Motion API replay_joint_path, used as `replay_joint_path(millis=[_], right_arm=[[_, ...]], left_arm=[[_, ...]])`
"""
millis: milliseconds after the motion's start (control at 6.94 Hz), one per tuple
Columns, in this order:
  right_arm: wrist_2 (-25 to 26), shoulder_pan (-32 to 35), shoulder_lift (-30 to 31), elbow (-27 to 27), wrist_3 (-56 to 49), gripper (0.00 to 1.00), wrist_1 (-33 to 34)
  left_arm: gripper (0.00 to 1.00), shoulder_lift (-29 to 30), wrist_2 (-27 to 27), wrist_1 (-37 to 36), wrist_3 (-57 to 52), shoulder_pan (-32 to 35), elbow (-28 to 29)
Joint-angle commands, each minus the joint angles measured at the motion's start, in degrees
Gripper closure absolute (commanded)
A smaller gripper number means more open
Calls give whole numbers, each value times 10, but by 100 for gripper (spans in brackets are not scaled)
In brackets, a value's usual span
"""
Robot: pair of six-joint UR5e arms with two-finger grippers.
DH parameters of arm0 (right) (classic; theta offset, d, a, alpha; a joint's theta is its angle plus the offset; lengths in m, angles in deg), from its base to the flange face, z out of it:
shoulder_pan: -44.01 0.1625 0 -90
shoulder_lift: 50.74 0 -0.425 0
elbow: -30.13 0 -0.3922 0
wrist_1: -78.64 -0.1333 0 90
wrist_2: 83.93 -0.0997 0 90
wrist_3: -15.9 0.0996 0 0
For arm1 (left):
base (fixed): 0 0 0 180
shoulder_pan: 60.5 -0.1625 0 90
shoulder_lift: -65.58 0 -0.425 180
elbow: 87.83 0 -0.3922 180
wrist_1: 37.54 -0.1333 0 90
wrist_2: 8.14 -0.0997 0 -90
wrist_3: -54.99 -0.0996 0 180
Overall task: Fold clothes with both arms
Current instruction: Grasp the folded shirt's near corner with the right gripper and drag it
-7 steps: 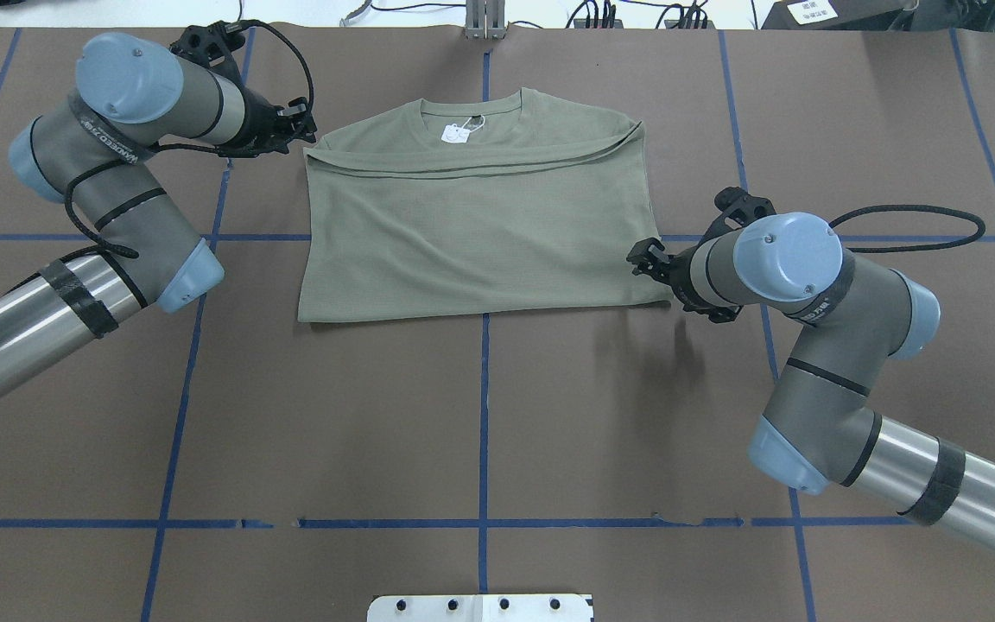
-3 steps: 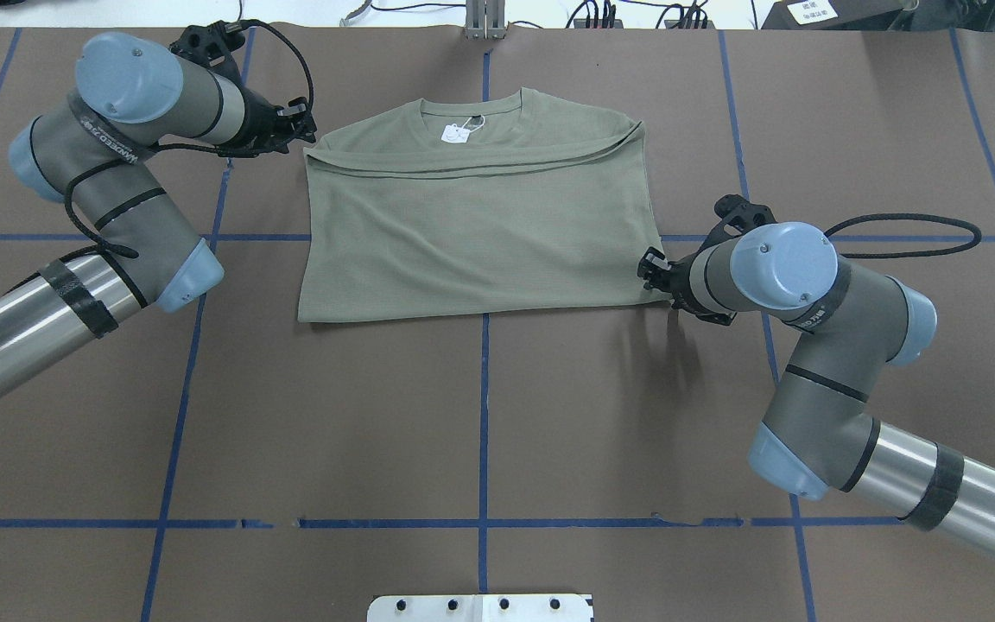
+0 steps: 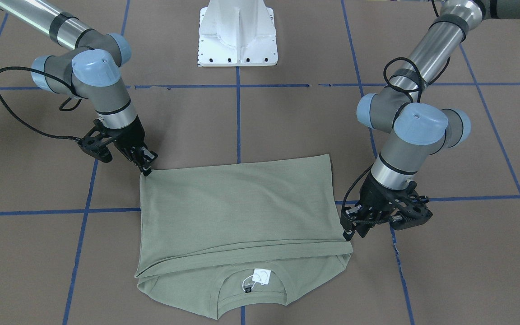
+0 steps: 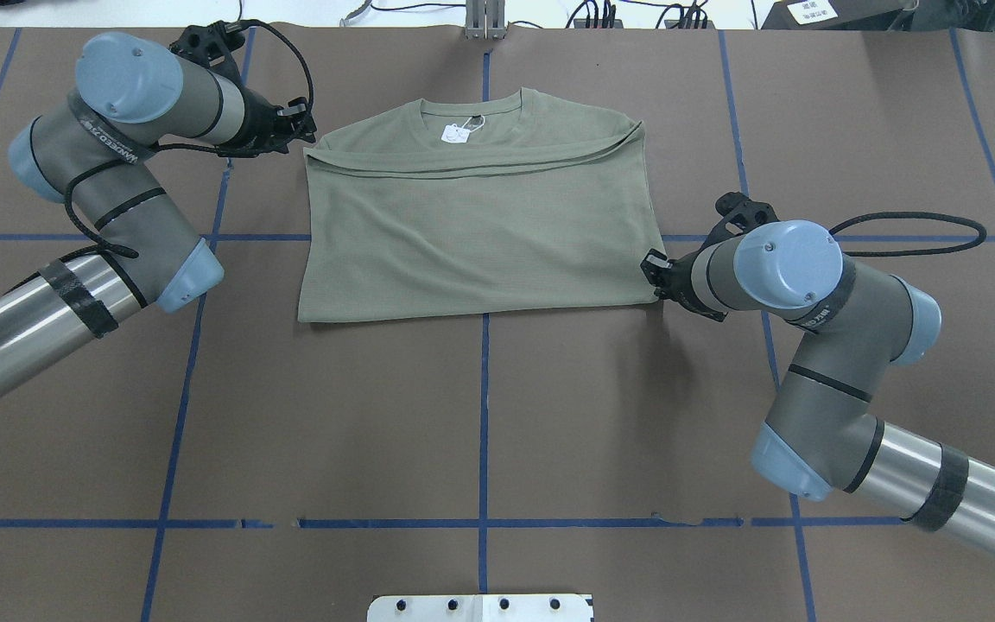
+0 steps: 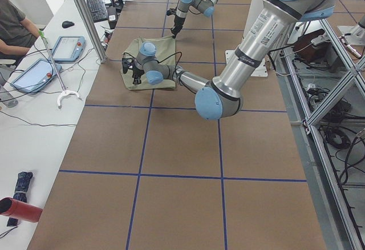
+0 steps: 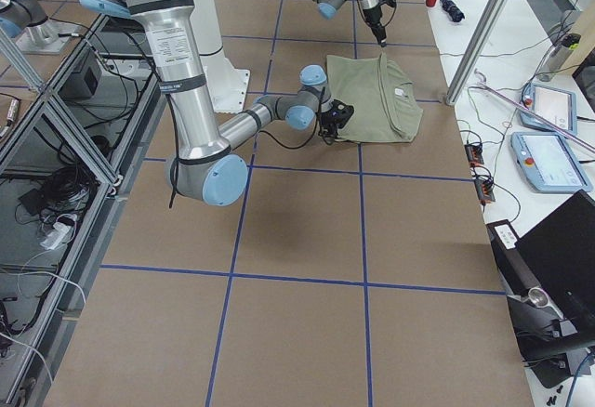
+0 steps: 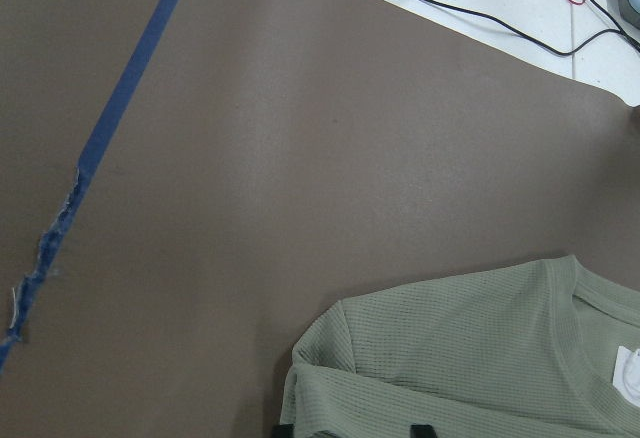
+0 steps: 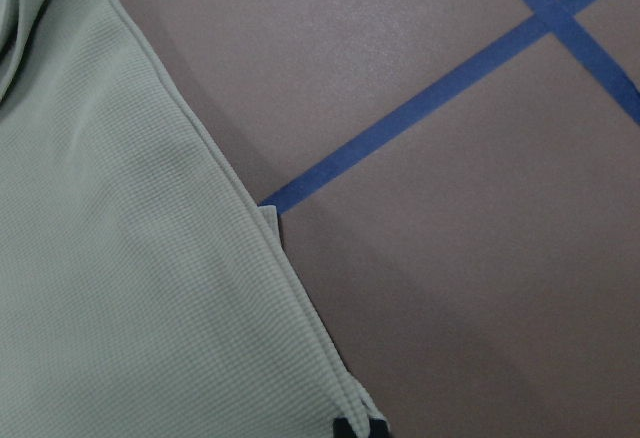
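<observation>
The sage-green shirt (image 4: 480,233) lies flat on the brown table, folded across, with its neckline and white tag at the far edge; it also shows in the front view (image 3: 237,212). My left gripper (image 4: 306,138) is low at the shirt's far-left shoulder corner. In the left wrist view (image 7: 352,428) its two tips stand apart at the shirt's edge (image 7: 470,358). My right gripper (image 4: 655,281) is down at the near-right hem corner. In the right wrist view (image 8: 358,426) its tips sit close together on that corner of the shirt (image 8: 130,288).
Blue tape lines (image 4: 484,415) grid the brown table. The white base block (image 3: 238,36) stands at the robot's edge. In the side view, a desk with tablets (image 5: 68,47), cables and a seated person lies beyond the far edge.
My right gripper has closed on the shirt's near-right corner, and the hem corner there has shifted slightly inward. The left arm has not moved.
</observation>
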Motion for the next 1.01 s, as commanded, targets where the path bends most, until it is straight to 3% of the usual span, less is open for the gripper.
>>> replay_joint_path(millis=[0, 144, 432, 864], right_arm=[[-8, -21, 75, -98, 1, 100, 3], [-13, -49, 116, -153, 14, 100, 6], [-73, -111, 165, -235, 95, 100, 7], [-74, -243, 184, -271, 166, 100, 8]], left_arm=[[51, -1, 1, 0, 0, 0, -10], [51, -8, 12, -2, 1, 0, -28], [51, -61, 79, -3, 9, -1, -121], [49, -96, 127, -4, 68, -12, -191]])
